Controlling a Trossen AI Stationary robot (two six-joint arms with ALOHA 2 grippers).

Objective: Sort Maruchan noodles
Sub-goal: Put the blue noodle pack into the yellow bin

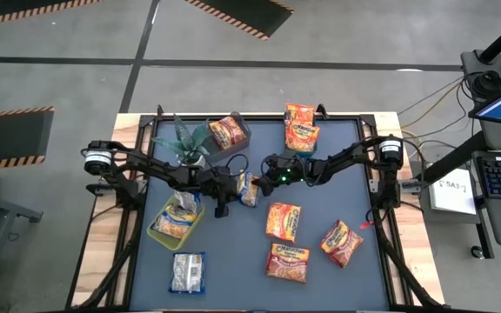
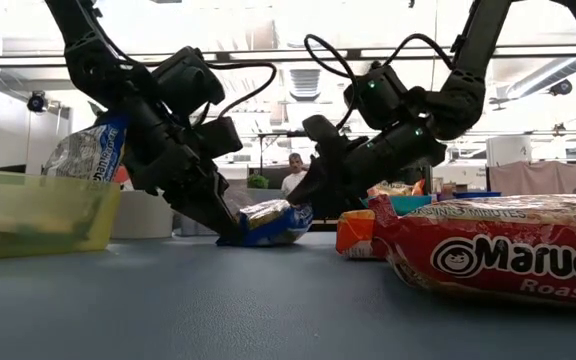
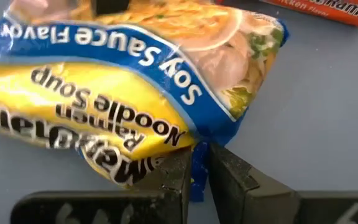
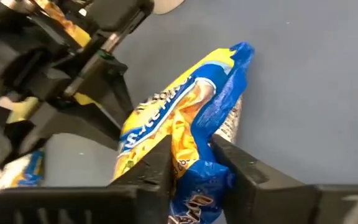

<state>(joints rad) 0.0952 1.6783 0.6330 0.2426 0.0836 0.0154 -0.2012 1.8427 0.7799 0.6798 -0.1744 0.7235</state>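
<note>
A yellow-and-blue noodle packet [image 1: 249, 188] reading "Soy Sauce Flavor" [image 3: 135, 81] sits at the table's middle between both grippers. My left gripper [image 1: 223, 203] is shut on its left end. My right gripper [image 1: 264, 177] is closed on its right end. In the low view the packet [image 2: 273, 221] stands tilted, with its underside on the table. Three orange packets [image 1: 283, 220] [image 1: 287, 261] [image 1: 342, 242] lie flat toward the near right. A whitish packet [image 1: 187, 271] lies flat near the front left. My left gripper pinches the packet's blue sealed edge [image 3: 196, 163] between its two fingertips. It comes slanting down from the table's left. The packet spreads away from the fingers with its lower side on the table. My right gripper pinches the packet's crumpled blue end [image 4: 199, 163] between its two fingers [image 4: 160, 163]. It comes from the table's right, slanting a little downward. The wrapper bulges up past the fingers, and the packet is tilted on the table.
A yellow bin [image 1: 156, 233] with packets stands at the near left. A potted plant [image 1: 187, 143] and a dark grey bin [image 1: 243, 130] with an orange packet stand at the far left. A blue bin [image 1: 310, 146] with orange packets stands at the far middle.
</note>
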